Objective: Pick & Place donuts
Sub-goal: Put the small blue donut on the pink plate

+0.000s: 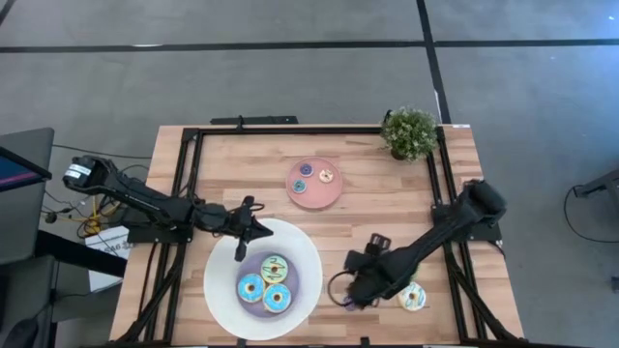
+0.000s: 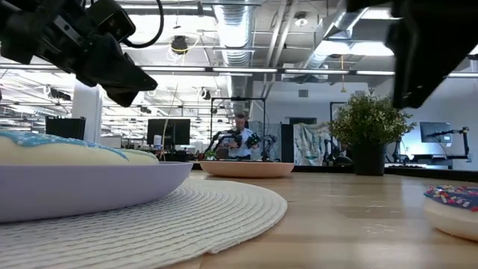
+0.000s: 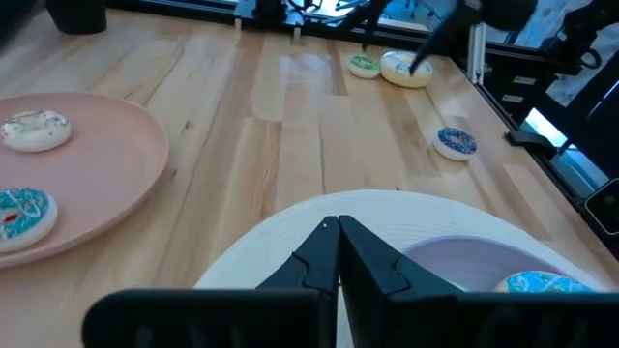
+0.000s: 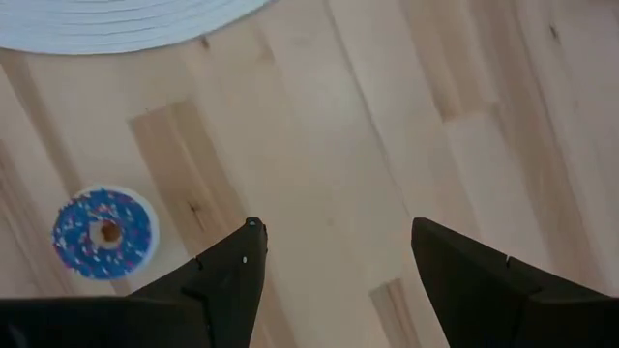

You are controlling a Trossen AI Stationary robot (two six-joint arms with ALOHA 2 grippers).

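Three donuts, one green [image 1: 275, 268] and two blue [image 1: 250, 287], lie in the lavender centre of the big white plate [image 1: 305, 256]. Small donuts, among them a cream one [image 3: 34, 129], lie on the pink plate [image 1: 314, 198]. A white sprinkled donut [image 1: 412, 297], a small green donut [image 3: 364, 65] and a small blue donut [image 4: 103, 232] lie flat on the bare table. My left gripper [image 3: 338, 224] is shut and hovers over the white plate's far-left rim. My right gripper [image 4: 336, 227] is open and points down over bare wood, with the small blue donut beside it.
A potted plant [image 1: 409, 132] stands at the table's far right corner. A black frame [image 1: 184, 184] runs along the table's edges. Bare wood lies between the pink plate and the plant. In the low view, people and desks show in the room beyond.
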